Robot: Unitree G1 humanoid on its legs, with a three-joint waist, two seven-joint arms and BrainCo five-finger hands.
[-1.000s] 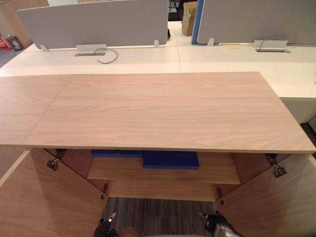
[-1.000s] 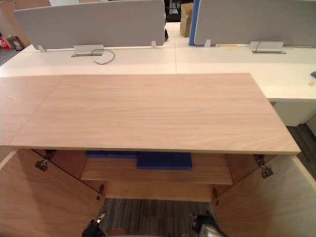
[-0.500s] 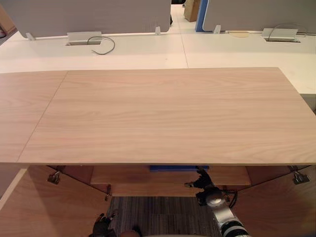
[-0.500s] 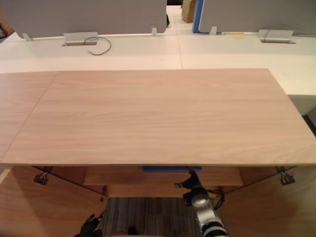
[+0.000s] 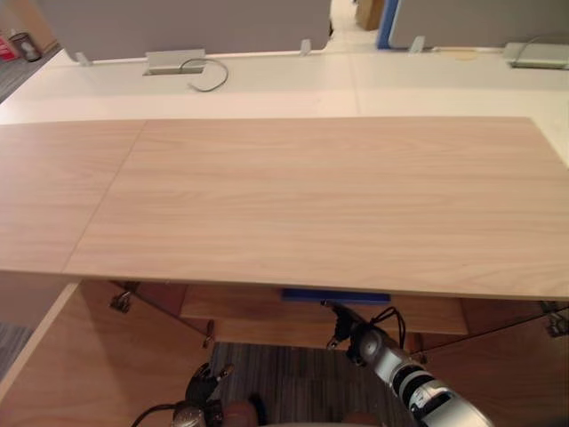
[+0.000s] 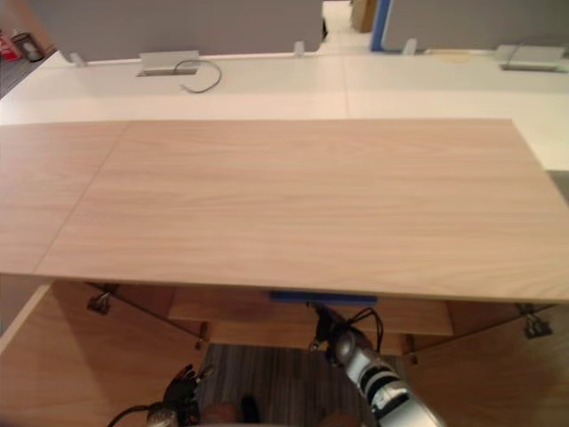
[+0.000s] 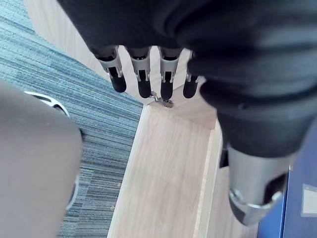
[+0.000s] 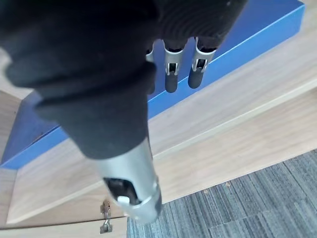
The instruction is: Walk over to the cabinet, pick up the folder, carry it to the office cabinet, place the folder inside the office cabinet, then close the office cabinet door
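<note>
Blue folder (image 8: 257, 27) lies flat at the front edge of the cabinet shelf (image 8: 233, 104), under the wooden top (image 5: 311, 196). My right hand (image 8: 171, 74) is at that edge, fingers straight, thumb apart, gripping nothing. Left hand (image 7: 143, 82) hangs relaxed. The folder looks light, stiff and slick, so I'd pinch the front edge.

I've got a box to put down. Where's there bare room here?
The cabinet top is bare all over, from its front edge to the white desk behind. Below it is crowded: the right hand is at the folder on the shelf.
</note>
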